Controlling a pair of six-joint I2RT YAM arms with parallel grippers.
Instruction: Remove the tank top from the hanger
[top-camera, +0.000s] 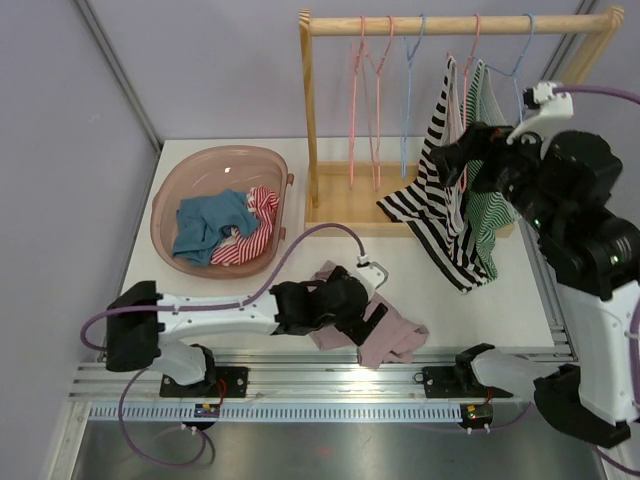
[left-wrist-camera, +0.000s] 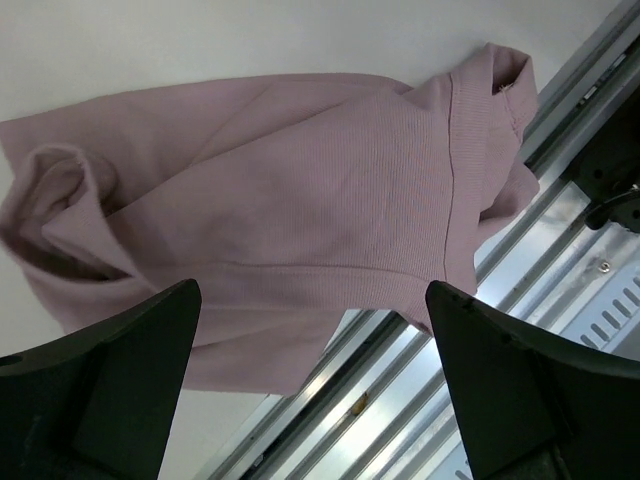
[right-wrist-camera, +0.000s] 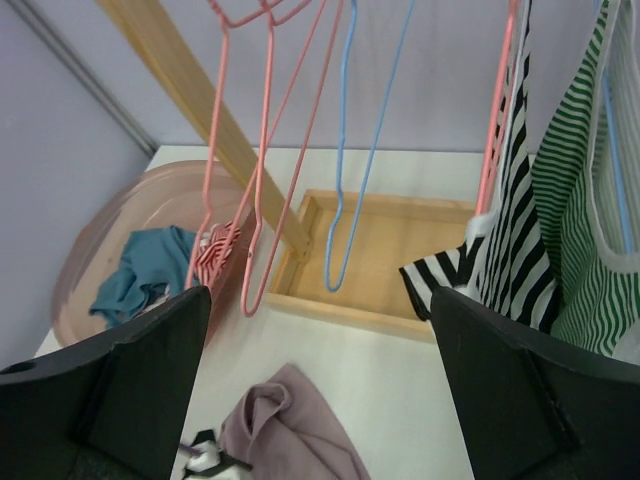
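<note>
Rack, two o'clock: the right gripper (right-wrist-camera: 318, 295), fingers spread and empty, hovers beside the black-striped tank top (top-camera: 440, 200), which hangs askew on its pink hanger (right-wrist-camera: 498, 120). The step looks like approach; next, pinch fabric and draw it clear. The left gripper (left-wrist-camera: 312, 288) gapes over a mauve garment (left-wrist-camera: 300, 200).

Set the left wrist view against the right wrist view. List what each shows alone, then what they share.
Left wrist only: the metal rail at the near edge of the table, and the open left claw. Right wrist only: the wooden rack, pink hangers, blue hanger, black-and-white striped tank top, green striped top, basket and open right claw. Both: the mauve garment lying crumpled on the white table.
</note>
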